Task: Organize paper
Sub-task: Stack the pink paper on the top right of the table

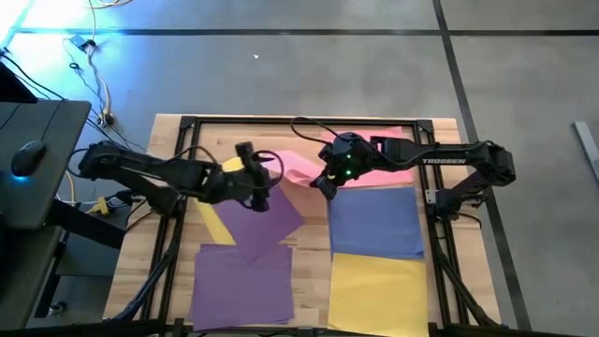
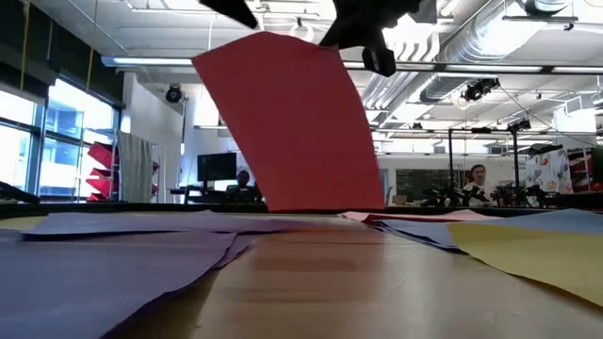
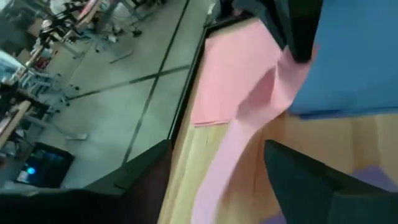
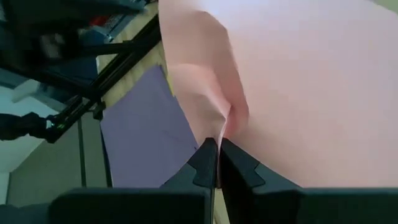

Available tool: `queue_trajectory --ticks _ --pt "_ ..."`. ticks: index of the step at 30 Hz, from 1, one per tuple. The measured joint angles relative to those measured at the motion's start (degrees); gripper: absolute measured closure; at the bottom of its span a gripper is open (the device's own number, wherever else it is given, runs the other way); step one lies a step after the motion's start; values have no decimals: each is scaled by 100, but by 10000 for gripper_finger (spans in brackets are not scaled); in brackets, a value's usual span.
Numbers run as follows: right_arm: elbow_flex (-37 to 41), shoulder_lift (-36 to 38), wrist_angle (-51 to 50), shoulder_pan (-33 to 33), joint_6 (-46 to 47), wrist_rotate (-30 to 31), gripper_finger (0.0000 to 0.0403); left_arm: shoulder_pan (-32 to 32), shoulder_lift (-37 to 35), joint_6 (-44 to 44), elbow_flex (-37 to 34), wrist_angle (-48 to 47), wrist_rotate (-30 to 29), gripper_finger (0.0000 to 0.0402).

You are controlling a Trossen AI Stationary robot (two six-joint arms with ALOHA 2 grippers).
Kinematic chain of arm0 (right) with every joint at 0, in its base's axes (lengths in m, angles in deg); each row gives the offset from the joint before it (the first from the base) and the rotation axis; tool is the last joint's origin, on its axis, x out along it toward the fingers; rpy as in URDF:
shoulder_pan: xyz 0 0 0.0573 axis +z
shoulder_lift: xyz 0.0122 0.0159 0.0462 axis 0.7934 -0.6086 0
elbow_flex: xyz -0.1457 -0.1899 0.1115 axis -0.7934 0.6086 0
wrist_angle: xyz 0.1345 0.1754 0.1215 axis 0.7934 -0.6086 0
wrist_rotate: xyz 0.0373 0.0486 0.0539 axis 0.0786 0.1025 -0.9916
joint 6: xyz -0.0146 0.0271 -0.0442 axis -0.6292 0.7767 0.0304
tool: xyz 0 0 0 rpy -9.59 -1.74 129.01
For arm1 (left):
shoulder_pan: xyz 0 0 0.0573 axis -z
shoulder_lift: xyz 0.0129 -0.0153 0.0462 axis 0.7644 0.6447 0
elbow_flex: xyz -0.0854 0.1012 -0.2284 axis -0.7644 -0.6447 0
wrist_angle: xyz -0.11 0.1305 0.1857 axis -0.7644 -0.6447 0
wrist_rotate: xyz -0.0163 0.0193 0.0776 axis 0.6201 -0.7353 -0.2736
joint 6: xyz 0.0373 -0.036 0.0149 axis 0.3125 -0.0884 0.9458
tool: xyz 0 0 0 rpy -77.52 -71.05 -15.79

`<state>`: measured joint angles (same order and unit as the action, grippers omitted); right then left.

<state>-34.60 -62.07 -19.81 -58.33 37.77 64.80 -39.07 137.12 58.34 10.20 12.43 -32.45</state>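
The right pincer (image 4: 217, 163) is clamped on a pink sheet (image 4: 298, 87), its two fingers pressed together with the paper's puckered edge pinched between them; the sheet hangs lifted off the wooden surface (image 1: 314, 234), standing up as a tilted red-looking panel in the low view. Taking that pink sheet as landmark, the left pincer (image 1: 267, 173) sits just beside it on the left arm's side, its fingers spread wide and holding nothing. A blue sheet (image 1: 374, 220) lies flat just next to the pink one, with a yellow sheet (image 1: 379, 290) beyond the blue. Two purple sheets (image 1: 245, 281) lie near the left pincer, overlapping, with another yellow sheet (image 1: 213, 223) partly under them.
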Motion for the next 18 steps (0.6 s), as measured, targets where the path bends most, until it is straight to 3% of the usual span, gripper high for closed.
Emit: queue_trajectory --ticks 4,7,10,14,18 --pt "0 0 -27 107 3 11 403 -157 363 599 -4 -40 542 160" --pt "0 0 -77 187 20 9 403 -155 607 735 -4 -37 614 189" --pt "0 0 -68 275 37 100 403 -139 749 732 -4 -29 620 252" --pt "0 0 -69 400 198 704 400 -89 809 658 -4 -31 809 374" --pt "0 30 20 352 -118 726 367 -80 787 -72 174 -171 919 398"
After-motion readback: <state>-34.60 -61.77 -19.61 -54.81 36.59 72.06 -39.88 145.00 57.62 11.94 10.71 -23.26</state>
